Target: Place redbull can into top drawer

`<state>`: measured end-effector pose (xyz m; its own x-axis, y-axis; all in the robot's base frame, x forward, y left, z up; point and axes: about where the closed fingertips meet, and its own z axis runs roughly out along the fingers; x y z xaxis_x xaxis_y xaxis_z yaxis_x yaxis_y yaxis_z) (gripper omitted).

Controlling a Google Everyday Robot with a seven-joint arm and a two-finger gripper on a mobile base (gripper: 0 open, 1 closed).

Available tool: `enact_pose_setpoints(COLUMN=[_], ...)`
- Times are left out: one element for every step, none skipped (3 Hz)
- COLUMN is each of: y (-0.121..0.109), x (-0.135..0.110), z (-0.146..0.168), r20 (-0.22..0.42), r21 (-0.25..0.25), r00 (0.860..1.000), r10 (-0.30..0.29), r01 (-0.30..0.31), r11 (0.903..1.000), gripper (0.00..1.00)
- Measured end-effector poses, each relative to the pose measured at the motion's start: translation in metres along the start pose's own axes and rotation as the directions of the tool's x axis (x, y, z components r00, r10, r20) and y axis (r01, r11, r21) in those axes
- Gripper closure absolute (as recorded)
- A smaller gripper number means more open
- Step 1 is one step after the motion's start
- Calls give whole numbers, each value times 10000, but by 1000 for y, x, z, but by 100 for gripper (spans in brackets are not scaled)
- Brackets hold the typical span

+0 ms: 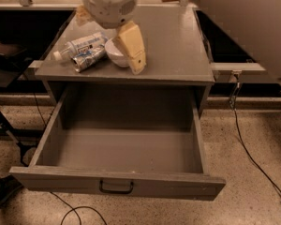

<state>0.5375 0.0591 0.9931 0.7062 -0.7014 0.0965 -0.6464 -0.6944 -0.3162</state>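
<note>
- Claw (133,55) hangs over the middle of the grey bench (178,41), its cream tip pointing down and reaching almost to the bench's front edge; whether it is open or closed cannot be told, and nothing can be seen in its grip
- Above the claw sits the arm's round white wrist housing (110,3), which covers the back of the bench top
- Just behind and to the left of the claw stands a small white bowl (113,54), partly hidden by it
- Further left of the claw, beyond the bowl, the redbull can (89,59) lies on its side on the bench, silver and blue, one end close to the bowl and the other pointing to the bench's left front corner; it is clear of the claw
- Close alongside the can, on the side away from the claw's tip, lies a clear plastic bottle (78,45) with a white label and white cap, also on its side
- Below the claw and nearer the camera, the top drawer (61,179) is pulled well out from under the bench; its grey inside holds nothing, and a dark pull handle (116,187) sits at the centre of the front panel
- Right of the claw the bench top is bare grey
- Down on the speckled floor (253,125), to the right of the drawer, a dark cable (246,151) runs away from the bench, and another cable (77,212) loops under the drawer front
</note>
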Motion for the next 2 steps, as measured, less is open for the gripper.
enact_pose_setpoints(y=[-32,-71], x=[-3,-11], z=[24,72], r20=[46,388], r21=[-212,-597], r00=[9989,9961], r10=[-462,-796], r01=[463,818], r11=[9987,9949], gripper=[0,0])
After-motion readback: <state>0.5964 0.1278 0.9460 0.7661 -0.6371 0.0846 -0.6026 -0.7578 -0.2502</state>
